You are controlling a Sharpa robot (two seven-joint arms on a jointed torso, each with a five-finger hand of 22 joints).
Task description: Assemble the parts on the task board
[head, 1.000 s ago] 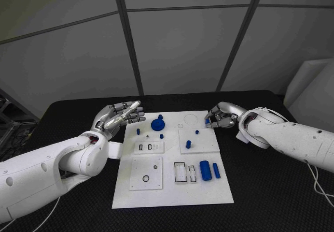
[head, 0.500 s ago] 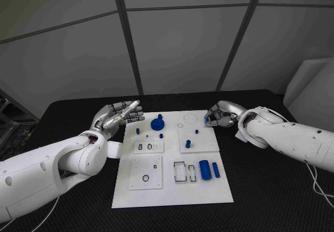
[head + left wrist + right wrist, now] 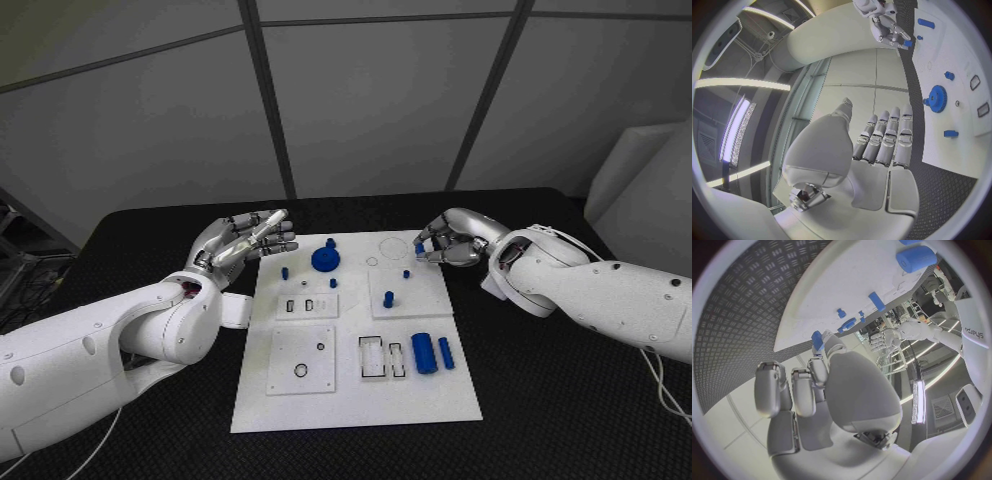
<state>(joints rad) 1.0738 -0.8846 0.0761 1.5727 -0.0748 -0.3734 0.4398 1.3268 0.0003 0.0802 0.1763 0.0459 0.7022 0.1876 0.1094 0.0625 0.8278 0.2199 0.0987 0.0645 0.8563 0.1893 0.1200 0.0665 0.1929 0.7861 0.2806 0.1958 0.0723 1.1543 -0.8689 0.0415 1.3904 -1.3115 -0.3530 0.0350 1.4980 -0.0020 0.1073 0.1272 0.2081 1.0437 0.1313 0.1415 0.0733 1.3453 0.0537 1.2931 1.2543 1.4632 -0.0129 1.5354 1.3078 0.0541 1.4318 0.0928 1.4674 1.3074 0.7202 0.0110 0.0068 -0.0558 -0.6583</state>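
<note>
Head view first: my right hand (image 3: 444,245) pinches a small blue peg (image 3: 420,247) just above the far right corner of the task board (image 3: 361,395). My left hand (image 3: 245,240) hangs off the board's far left corner, fingers straight and together, holding nothing. The blue gear (image 3: 327,258) sits on the board nearer my left hand.

Left wrist view: fingers (image 3: 889,137) flat, gear (image 3: 936,97) just past them.

Right wrist view: the peg (image 3: 817,339) stands roughly upright at my fingertips, board right beside it, so I'd guess it goes down into a hole there.
</note>
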